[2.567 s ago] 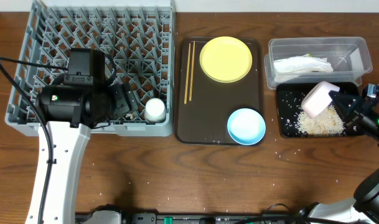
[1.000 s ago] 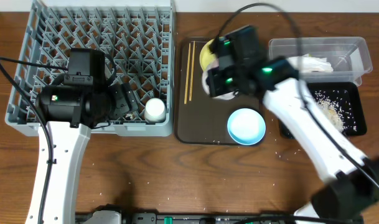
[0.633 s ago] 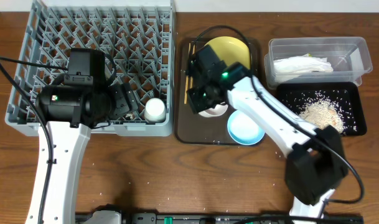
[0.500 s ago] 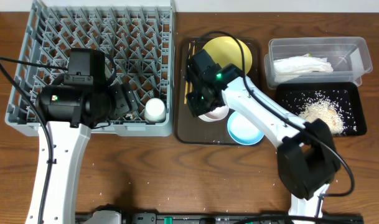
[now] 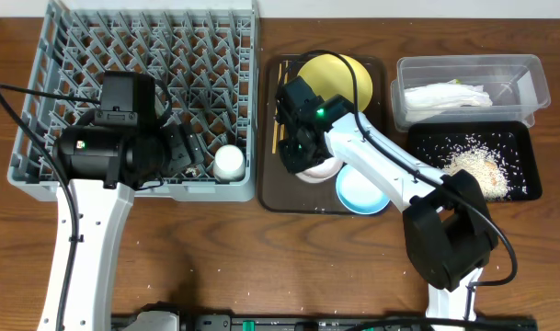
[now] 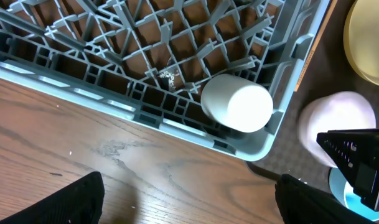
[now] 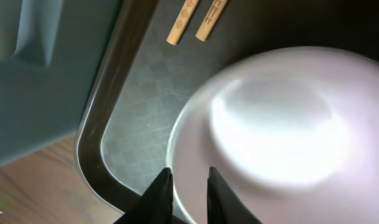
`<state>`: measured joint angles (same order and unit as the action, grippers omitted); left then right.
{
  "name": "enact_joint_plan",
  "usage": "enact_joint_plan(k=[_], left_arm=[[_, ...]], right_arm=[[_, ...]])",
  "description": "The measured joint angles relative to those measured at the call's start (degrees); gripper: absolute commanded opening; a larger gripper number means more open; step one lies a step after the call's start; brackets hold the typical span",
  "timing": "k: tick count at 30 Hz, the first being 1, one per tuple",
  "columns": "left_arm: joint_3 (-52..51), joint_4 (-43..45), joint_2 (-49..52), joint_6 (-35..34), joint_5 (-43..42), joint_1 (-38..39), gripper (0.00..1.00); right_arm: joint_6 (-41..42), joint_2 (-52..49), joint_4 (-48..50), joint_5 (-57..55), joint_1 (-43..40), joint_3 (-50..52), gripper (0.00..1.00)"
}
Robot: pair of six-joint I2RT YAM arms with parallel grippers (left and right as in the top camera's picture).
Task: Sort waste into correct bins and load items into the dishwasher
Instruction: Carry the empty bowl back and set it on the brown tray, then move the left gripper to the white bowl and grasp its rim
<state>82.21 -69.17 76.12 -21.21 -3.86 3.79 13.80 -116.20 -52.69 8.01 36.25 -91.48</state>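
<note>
Your right gripper [image 7: 187, 177] pinches the white bowl [image 7: 276, 130]; left gripper [image 6: 189, 202] gapes empty. Cup [image 6: 237, 107] racked, rice [image 5: 477, 168] binned. Plate [image 5: 337, 74], blue bowl [image 5: 358, 198], chopsticks [image 7: 182, 26] not yet loaded.

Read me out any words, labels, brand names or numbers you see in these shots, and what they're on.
None: no readable text in any view.
The dish rack, white cup, white bowl, chopsticks and brown tray carry no words, labels or numbers.
</note>
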Motion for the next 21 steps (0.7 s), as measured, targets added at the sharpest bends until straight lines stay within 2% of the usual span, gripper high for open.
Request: enact_joint_plan(k=[8, 16, 21], left_arm=[[0.0, 0.0, 0.0, 0.0, 0.0, 0.0, 0.9], [0.0, 1.4, 0.0, 2.0, -2.0, 1.3, 0.89], [0.0, 5.0, 0.9, 2.5, -3.8, 6.5, 0.89]], right_arm=[[0.0, 0.1, -0.9, 3.3, -1.3, -3.8, 0.26], [0.0, 7.6, -4.7, 6.1, -11.1, -6.9, 0.52], [0.0, 14.4, -6.3, 6.3, -18.8, -7.8, 0.59]])
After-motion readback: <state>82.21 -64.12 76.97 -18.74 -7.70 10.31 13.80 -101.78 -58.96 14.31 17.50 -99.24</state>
